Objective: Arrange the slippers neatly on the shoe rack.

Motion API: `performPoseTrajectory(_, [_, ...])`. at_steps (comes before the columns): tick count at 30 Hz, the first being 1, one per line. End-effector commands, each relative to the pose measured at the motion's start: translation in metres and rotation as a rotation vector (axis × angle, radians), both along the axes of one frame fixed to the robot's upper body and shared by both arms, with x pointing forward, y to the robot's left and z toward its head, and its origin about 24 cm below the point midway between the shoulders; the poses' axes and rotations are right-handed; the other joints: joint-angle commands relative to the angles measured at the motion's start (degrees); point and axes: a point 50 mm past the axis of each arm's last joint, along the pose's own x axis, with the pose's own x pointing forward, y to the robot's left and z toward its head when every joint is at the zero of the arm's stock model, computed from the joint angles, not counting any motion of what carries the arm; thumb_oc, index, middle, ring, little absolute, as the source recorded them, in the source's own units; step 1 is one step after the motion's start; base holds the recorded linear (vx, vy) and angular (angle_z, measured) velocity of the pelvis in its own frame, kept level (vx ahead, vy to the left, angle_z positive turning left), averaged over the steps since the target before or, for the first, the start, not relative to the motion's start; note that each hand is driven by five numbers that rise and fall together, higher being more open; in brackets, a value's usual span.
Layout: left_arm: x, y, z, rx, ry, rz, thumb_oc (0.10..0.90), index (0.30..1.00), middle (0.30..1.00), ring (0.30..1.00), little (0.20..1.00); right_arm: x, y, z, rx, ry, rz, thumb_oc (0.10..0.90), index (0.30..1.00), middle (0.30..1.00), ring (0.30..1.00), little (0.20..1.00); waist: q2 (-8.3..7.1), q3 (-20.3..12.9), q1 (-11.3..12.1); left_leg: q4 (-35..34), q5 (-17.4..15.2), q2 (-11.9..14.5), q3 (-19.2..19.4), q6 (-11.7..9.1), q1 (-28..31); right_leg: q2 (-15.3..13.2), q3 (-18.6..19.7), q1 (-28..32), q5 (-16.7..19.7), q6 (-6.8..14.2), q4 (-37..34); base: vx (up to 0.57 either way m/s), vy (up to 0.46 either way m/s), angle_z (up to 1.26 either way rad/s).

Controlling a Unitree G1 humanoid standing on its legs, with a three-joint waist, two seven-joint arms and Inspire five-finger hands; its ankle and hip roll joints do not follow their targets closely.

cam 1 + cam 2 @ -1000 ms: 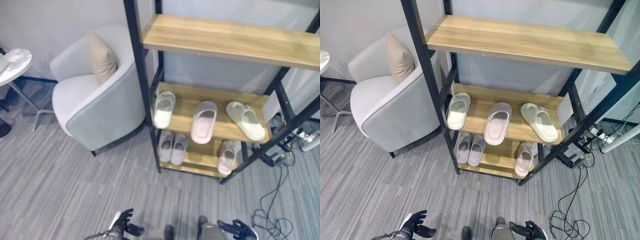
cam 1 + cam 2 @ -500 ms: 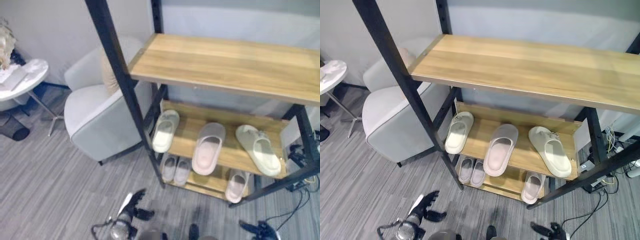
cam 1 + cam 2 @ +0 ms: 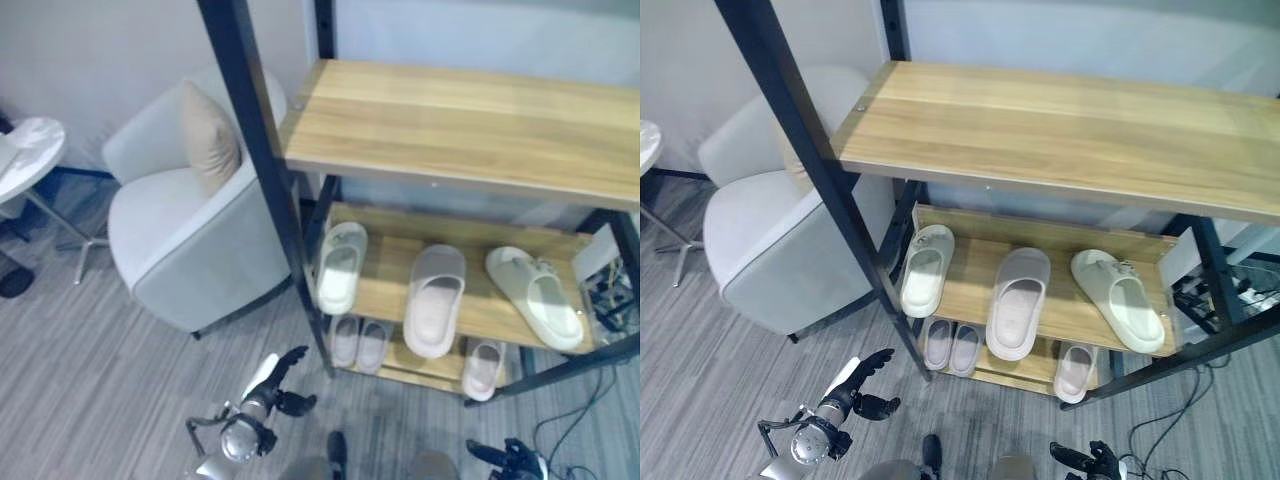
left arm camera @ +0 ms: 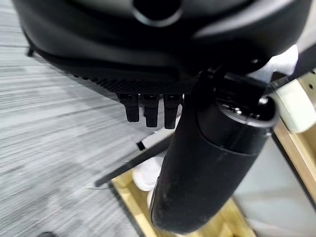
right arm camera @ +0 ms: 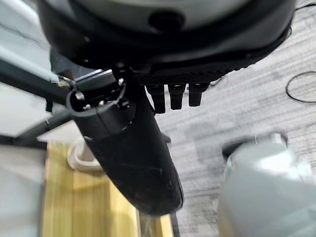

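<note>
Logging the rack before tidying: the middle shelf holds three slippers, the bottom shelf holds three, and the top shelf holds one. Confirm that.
Not quite: the top shelf is bare, as the right eye view shows. The middle shelf does hold three slippers and the bottom shelf three.

You are looking down on a grey carpet (image 3: pixel 90 380) with a fine streaked weave that covers the whole floor. Behind it stands a plain pale grey wall (image 3: pixel 110 50). To your left sits a light grey armchair (image 3: pixel 185 240) with a rounded back, and a beige cushion (image 3: pixel 208 138) leans upright against that back. Farther left, at the edge of your view, a small round white side table (image 3: pixel 25 150) stands on thin metal legs. Light falls evenly, with soft shadows under the armchair.
</note>
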Motion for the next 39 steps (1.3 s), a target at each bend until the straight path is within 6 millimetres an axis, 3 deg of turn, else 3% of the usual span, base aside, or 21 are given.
performPoseTrajectory(1, [0.021,-0.011,0.029,-0.104,-0.166,-0.009,0.800,0.900,0.900,0.900,0.900,0.005,-0.044,0.024,-0.167,-0.073,-0.018,0.800,0.900,0.900,0.900,0.900,-2.22,-4.8,1.3,4.0,-4.8,5.4,-5.2,-5.2,-1.6,6.0,-3.1,3.7,4.1,-1.9,-13.4,-0.14,-0.516,-0.08])
performPoseTrajectory(2, [0.024,-0.012,0.033,-0.127,-0.180,-0.015,0.800,0.900,0.900,0.900,0.900,0.008,-0.042,0.024,-0.163,-0.084,-0.016,0.800,0.900,0.900,0.900,0.900,-2.67,-4.8,1.8,3.9,-3.0,7.4,-6.0,-6.9,-2.4,8.9,-3.4,4.2,-0.2,-2.4,-15.5,-0.22,-0.520,-0.16])
performPoseTrajectory(3, [0.027,-0.015,0.037,-0.146,-0.191,-0.029,0.800,0.900,0.900,0.900,0.900,0.011,-0.043,0.026,-0.169,-0.104,-0.030,0.800,0.900,0.900,0.900,0.900,-2.63,-4.3,1.8,4.1,0.1,9.3,-6.1,-8.2,-4.4,10.2,-4.4,4.2,-0.4,-3.3,-16.0,-0.23,-0.503,-0.08])
performPoseTrajectory(5, [0.038,-0.033,0.053,-0.260,-0.245,-0.064,0.800,0.900,0.900,0.900,0.900,0.018,-0.045,0.032,-0.184,-0.149,-0.041,0.800,0.900,0.900,0.900,0.900,-2.56,-3.2,1.0,3.1,2.5,11.7,-6.8,-9.4,-5.8,12.7,-7.2,5.3,-1.8,-4.9,-18.3,-0.25,-0.432,0.67])
performPoseTrajectory(8, [0.047,-0.049,0.071,-0.345,-0.311,-0.115,0.800,0.900,0.900,0.900,0.900,0.029,-0.047,0.036,-0.198,-0.156,0.005,0.800,0.900,0.900,0.900,0.900,-2.80,-2.2,0.6,4.1,0.7,9.7,-7.7,-8.9,-6.3,12.7,-7.7,4.5,-1.0,-5.2,-19.0,-0.19,-0.172,0.38])
performPoseTrajectory(10, [0.053,-0.060,0.093,-0.405,-0.385,-0.191,0.800,0.900,0.900,0.900,0.900,0.033,-0.046,0.035,-0.203,-0.133,0.049,0.800,0.900,0.900,0.900,0.900,-2.76,-2.8,0.4,3.4,-0.9,8.2,-7.4,-8.2,-4.5,12.7,-7.8,4.1,-0.2,-5.3,-20.2,-0.08,-0.066,-0.17])
performPoseTrajectory(12, [0.055,-0.067,0.112,-0.441,-0.444,-0.249,0.800,0.900,0.900,0.900,0.900,0.030,-0.045,0.032,-0.199,-0.110,0.067,0.800,0.900,0.900,0.900,0.900,-2.22,-3.4,0.5,1.1,-0.2,7.5,-7.9,-7.8,-3.4,13.4,-7.0,3.5,0.7,-5.4,-20.8,-0.02,-0.010,-0.07])
performPoseTrajectory(13, [0.054,-0.067,0.111,-0.441,-0.443,-0.249,0.800,0.900,0.900,0.900,0.900,0.029,-0.045,0.032,-0.199,-0.108,0.068,0.800,0.900,0.900,0.900,0.900,-2.28,-3.5,0.5,0.8,-0.6,7.5,-7.8,-7.9,-3.0,13.4,-6.9,3.7,0.3,-5.4,-20.8,0.00,0.000,0.00])
performPoseTrajectory(14, [0.058,-0.077,0.132,-0.466,-0.509,-0.346,0.800,0.900,0.900,0.900,0.900,0.031,-0.045,0.031,-0.198,-0.091,0.092,0.800,0.900,0.900,0.900,0.900,-1.90,-3.8,0.9,-1.0,0.7,6.2,-10.0,-7.8,-3.0,13.7,-6.6,3.2,1.3,-5.4,-21.9,0.00,0.003,-0.04])
performPoseTrajectory(18, [0.056,-0.101,0.190,-0.505,-0.715,-0.581,0.800,0.900,0.900,0.900,0.900,0.020,-0.033,0.020,-0.142,-0.033,0.154,0.800,0.900,0.900,0.900,0.900,-0.64,-4.7,-0.4,-6.1,1.9,5.8,-9.7,-7.0,-0.2,13.9,-6.8,4.5,1.7,-5.3,-23.8,0.05,0.057,-0.10])
performPoseTrajectory(24, [0.048,-0.107,0.218,-0.592,-0.787,-0.659,0.800,0.900,0.900,0.900,0.900,0.011,-0.032,0.014,-0.130,0.026,0.182,0.800,0.900,0.900,0.900,0.900,-0.04,-4.4,-0.6,-7.7,2.0,5.9,-9.0,-6.7,1.1,13.8,-6.4,4.7,1.8,-5.0,-24.1,0.01,0.054,-0.05])
performPoseTrajectory(27, [0.055,-0.104,0.234,-0.375,-0.964,-0.682,0.800,0.900,0.900,0.900,0.900,0.004,-0.029,0.011,-0.122,0.045,0.198,0.800,0.900,0.900,0.900,0.900,-0.03,-5.0,-0.9,-9.2,2.1,6.1,-8.3,-6.7,2.3,13.8,-6.2,5.3,2.1,-4.7,-25.1,0.04,0.048,-0.03])
performPoseTrajectory(28, [0.055,-0.104,0.233,-0.373,-0.966,-0.681,0.800,0.900,0.900,0.900,0.900,0.004,-0.029,0.011,-0.121,0.044,0.197,0.800,0.900,0.900,0.900,0.900,-0.05,-5.0,-0.9,-9.2,2.1,6.1,-8.3,-6.7,2.3,13.8,-6.2,5.4,2.1,-4.7,-25.2,0.04,0.029,-0.02])
performPoseTrajectory(31, [0.065,-0.097,0.243,-0.015,-1.148,-0.727,0.800,0.900,0.900,0.900,0.900,0.008,-0.026,0.011,-0.131,0.043,0.236,0.800,0.900,0.900,0.900,0.900,-0.22,-5.7,-1.3,-10.6,2.1,5.8,-7.7,-6.6,3.3,13.6,-5.9,5.7,2.7,-4.2,-25.9,0.07,0.056,-0.04])
performPoseTrajectory(34, [0.071,-0.091,0.241,0.072,-1.177,-0.691,0.800,0.900,0.900,0.900,0.900,0.006,-0.025,0.010,-0.134,0.060,0.252,0.800,0.900,0.900,0.900,0.900,-0.31,-6.0,-1.6,-11.0,1.9,5.7,-7.2,-6.6,3.5,13.5,-5.8,5.7,3.1,-3.9,-26.4,0.04,0.044,-0.06])
performPoseTrajectory(39, [0.097,-0.081,0.248,0.381,-1.282,-0.636,0.800,0.900,0.900,0.900,0.900,-0.001,-0.023,0.007,-0.126,0.102,0.288,0.800,0.900,0.900,0.900,0.900,-0.51,-6.6,-2.6,-11.0,1.1,5.4,-5.7,-6.5,3.2,13.0,-5.0,5.0,4.1,-3.3,-27.5,0.06,0.078,-0.11])
